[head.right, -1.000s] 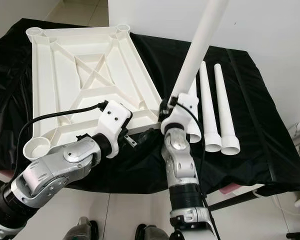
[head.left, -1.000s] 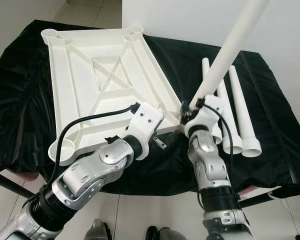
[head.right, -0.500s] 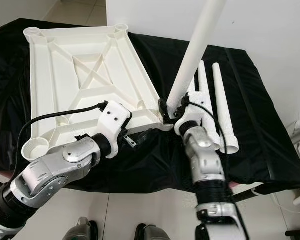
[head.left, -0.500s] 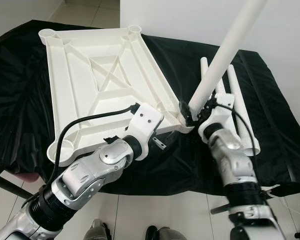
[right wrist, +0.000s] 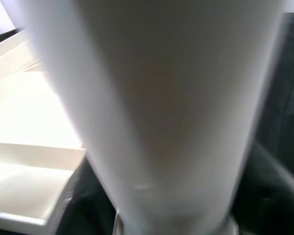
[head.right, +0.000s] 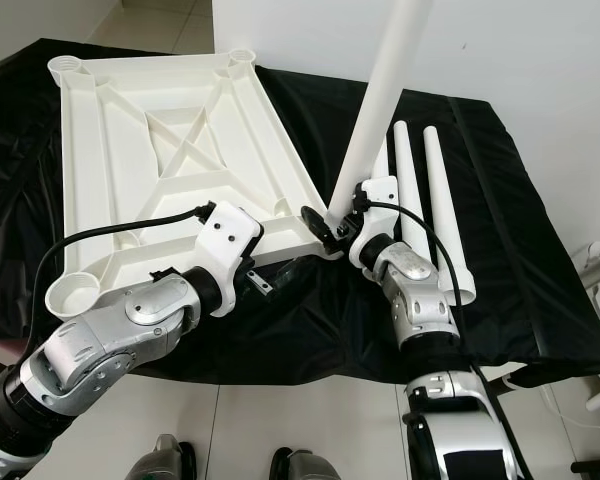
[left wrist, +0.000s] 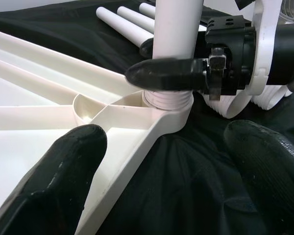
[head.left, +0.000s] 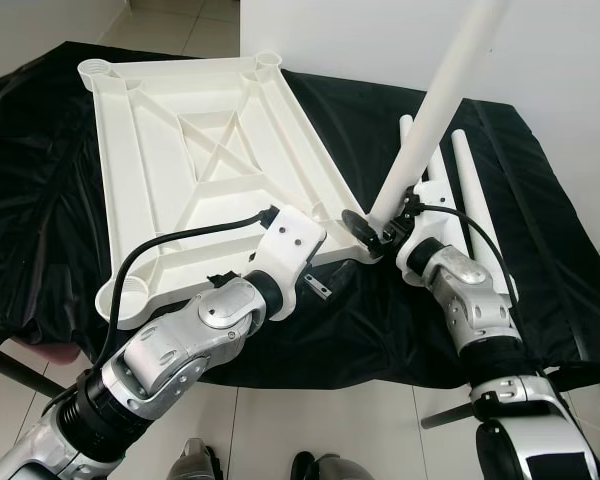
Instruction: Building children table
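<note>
One leg (head.left: 445,95) standing in the near right corner socket of the upside-down tabletop (head.left: 195,160), right gripper (left wrist: 174,73) open around its base
Tabletop lies ribs-up on a black cloth (head.left: 380,310) over the work table. Leg rises tilted up and away, threaded end seated in the socket (left wrist: 166,105). Right gripper fingers (left wrist: 161,73) stand open around the leg just above the socket rim. Left gripper (left wrist: 171,166) sits at the near edge of the tabletop beside that corner, fingers spread: one over the white rim, the other over the cloth, gripping nothing. Three spare legs (head.right: 435,215) lie side by side on the cloth just right of the corner, wide ends toward the robot
</note>
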You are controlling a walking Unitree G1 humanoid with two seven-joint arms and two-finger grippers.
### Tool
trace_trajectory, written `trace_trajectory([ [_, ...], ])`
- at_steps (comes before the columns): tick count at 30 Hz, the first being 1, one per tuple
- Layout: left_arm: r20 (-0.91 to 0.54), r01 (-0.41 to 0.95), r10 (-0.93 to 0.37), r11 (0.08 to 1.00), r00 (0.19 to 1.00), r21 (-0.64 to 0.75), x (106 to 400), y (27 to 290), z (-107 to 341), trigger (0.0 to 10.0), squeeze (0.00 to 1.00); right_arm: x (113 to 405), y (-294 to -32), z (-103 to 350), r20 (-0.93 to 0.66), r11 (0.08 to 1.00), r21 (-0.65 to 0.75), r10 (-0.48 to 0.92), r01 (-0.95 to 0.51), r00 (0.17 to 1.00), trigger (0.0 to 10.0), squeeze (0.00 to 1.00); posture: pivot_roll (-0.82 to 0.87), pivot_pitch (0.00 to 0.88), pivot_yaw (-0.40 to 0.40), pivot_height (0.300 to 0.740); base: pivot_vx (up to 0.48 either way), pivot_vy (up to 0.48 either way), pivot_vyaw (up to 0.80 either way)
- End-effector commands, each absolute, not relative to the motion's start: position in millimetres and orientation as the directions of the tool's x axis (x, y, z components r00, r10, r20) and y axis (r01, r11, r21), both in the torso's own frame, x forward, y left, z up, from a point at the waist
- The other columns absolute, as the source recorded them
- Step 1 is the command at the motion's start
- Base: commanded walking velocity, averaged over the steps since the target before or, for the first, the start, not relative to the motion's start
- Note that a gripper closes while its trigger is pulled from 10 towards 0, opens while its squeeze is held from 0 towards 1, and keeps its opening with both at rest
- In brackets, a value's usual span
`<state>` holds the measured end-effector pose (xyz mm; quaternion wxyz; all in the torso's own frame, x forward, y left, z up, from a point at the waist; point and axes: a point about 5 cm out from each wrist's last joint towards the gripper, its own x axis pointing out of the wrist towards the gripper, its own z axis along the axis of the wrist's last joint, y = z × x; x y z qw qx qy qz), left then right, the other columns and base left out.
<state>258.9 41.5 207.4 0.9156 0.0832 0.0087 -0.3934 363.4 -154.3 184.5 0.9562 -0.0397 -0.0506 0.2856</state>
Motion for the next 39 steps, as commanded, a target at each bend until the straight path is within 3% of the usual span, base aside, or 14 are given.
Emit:
trace_trajectory([
  [1,-0.122,0.862,-0.854,0.491,0.505,0.129,248.6,34.4,205.3,10.0,0.00,362.3,-153.1,173.5,0.025,0.818,-0.093,0.571,-0.567,0.820,0.0,0.00,0.12,0.132,-0.104,0.740,0.000,0.000,0.00],
  [9,-0.121,0.863,-0.856,0.489,0.503,0.127,248.4,33.7,204.8,10.0,0.00,360.6,-158.9,169.2,0.029,0.818,-0.086,0.573,-0.569,0.819,0.0,0.00,0.11,0.127,-0.107,0.740,0.000,0.000,0.00],
  [10,-0.122,0.868,-0.860,0.481,0.495,0.123,247.1,31.9,203.8,10.0,0.00,359.1,-163.3,166.4,0.043,0.865,-0.045,0.502,-0.500,0.864,10.0,0.00,0.10,0.126,-0.108,0.740,0.000,0.000,0.00],
  [15,-0.124,0.871,-0.863,0.477,0.490,0.121,246.6,31.0,203.2,10.0,0.00,356.8,-163.1,165.5,0.062,0.907,-0.006,0.420,-0.421,0.905,10.0,0.00,0.10,0.126,-0.110,0.740,0.000,0.000,0.00],
  [20,-0.126,0.873,-0.865,0.474,0.486,0.113,245.5,30.6,202.2,10.0,0.00,355.6,-161.5,164.5,0.071,0.976,0.070,0.200,-0.204,0.977,10.0,0.00,0.09,0.132,-0.110,0.740,0.000,0.000,0.00],
  [31,-0.133,0.876,-0.866,0.472,0.482,0.103,243.4,30.7,200.9,10.0,0.00,349.0,-149.5,159.3,0.030,0.994,0.102,-0.045,0.042,0.999,10.0,0.00,0.09,0.149,-0.106,0.740,0.000,0.000,0.00],
  [35,-0.134,0.868,-0.858,0.485,0.496,0.107,245.4,34.3,201.3,10.0,0.00,338.3,-129.4,153.3,-0.006,0.971,0.141,-0.195,0.194,0.981,10.0,0.00,0.09,0.156,-0.106,0.740,0.000,0.000,0.00],
  [39,-0.130,0.866,-0.856,0.489,0.500,0.106,246.1,34.0,201.9,10.0,0.00,338.6,-121.5,156.6,0.009,0.979,0.148,-0.141,0.138,0.990,10.0,0.00,0.09,0.153,-0.106,0.740,0.000,0.000,0.00],
])
